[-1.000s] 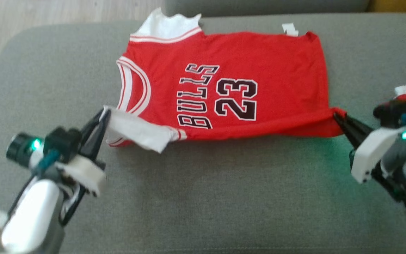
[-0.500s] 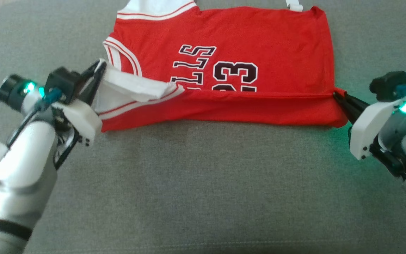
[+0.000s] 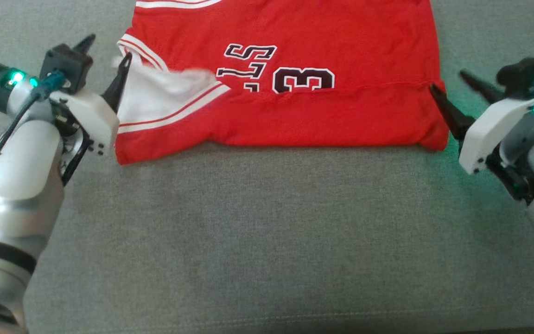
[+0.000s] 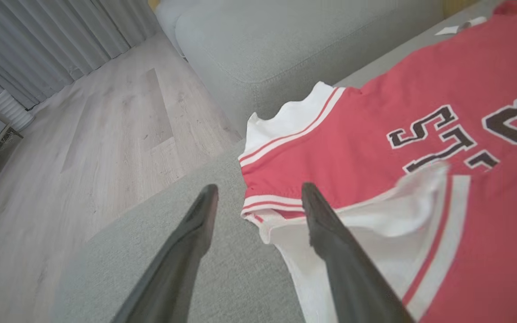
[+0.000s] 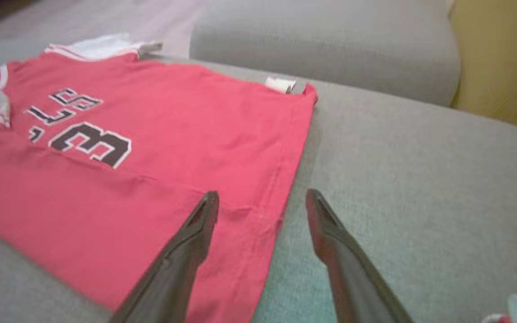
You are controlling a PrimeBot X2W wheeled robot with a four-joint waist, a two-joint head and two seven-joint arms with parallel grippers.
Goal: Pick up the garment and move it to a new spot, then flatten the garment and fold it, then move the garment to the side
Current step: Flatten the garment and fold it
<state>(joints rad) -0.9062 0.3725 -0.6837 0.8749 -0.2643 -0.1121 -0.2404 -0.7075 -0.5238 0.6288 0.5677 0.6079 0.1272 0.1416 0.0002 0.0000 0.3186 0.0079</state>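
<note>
Far left, the left gripper (image 3: 108, 48) sits over the grey fabric sofa cushion (image 3: 248, 232) with its two dark fingers spread wide and nothing between them. In the left wrist view one finger is over bare cushion and the other over the white inner fabric at the jersey's left end. I can't tell if that one actually touches the cloth. Pale wooden floor (image 4: 106, 112) and grey curtains (image 4: 38, 40) show beyond the cushion on that side.

In the middle, the red sleeveless basketball jersey (image 3: 318, 116) with white-striped trim lies flat on the cushion, toward the far side. Its near long edge is folded up over the front, so the fold hides the bottom of the dark lettering and number. At the left end, a white patch of the inside shows beside the striped armhole. A small white tag (image 5: 280, 84) sticks out at the far right corner.

On the right, the right gripper (image 3: 448, 80) is just beside the jersey's near right corner, fingers well apart and gripping nothing. In the right wrist view one finger is over the red hem and the other over cushion. A yellow wall (image 5: 501, 58) is at the far right.
</note>
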